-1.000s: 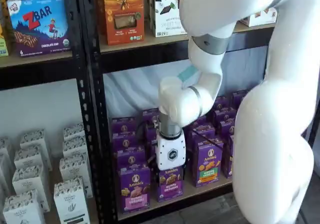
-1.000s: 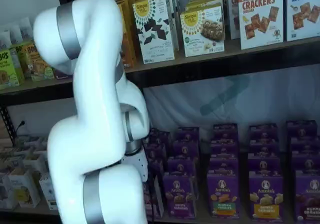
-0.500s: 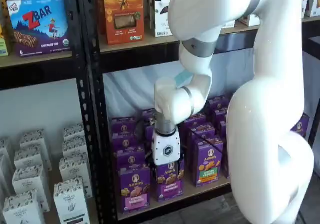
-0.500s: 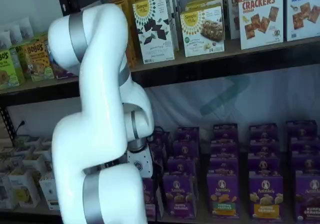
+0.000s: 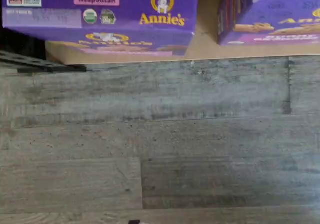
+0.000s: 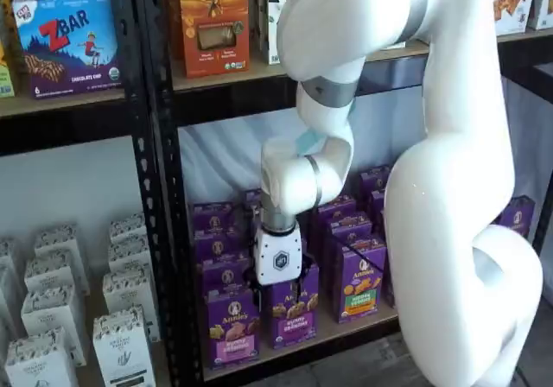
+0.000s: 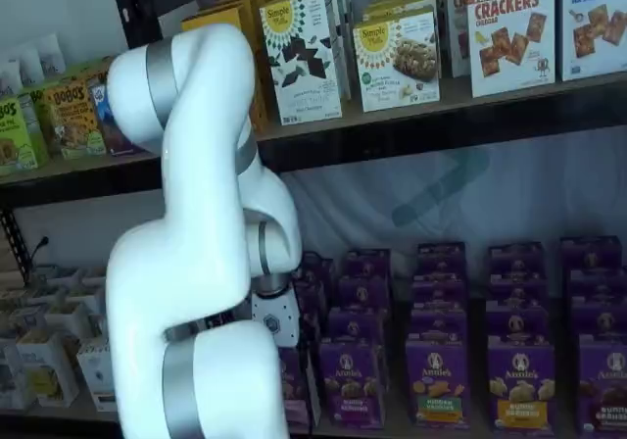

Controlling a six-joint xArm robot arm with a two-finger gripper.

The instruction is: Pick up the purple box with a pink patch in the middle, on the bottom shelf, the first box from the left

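The purple box point(image 6: 231, 327) with the pink band stands at the front left of the bottom shelf point(image 6: 347, 329). In the wrist view its top point(image 5: 100, 8) reads "Bunny Grahams Neapolitan" on a pink patch, at the shelf's front edge point(image 5: 202, 46). My gripper point(image 6: 281, 298) hangs in front of the neighbouring purple-band box point(image 6: 294, 316), just right of the pink-band box. Its white body point(image 6: 278, 262) is plain, but the black fingers merge with the boxes, so no gap can be made out. In a shelf view the arm hides little of the gripper's body point(image 7: 275, 322) but most of the pink-band box point(image 7: 293, 392).
More purple Annie's boxes stand in rows behind and to the right, one with a green band point(image 6: 360, 285). A black perforated upright point(image 6: 164, 231) stands left of the box. White boxes point(image 6: 121, 344) fill the left bay. Grey plank floor point(image 5: 160, 144) lies below the shelf.
The gripper has moved left along the front row, from before the purple-band box toward the pink-band box. The arm's upper links have swung left with it.
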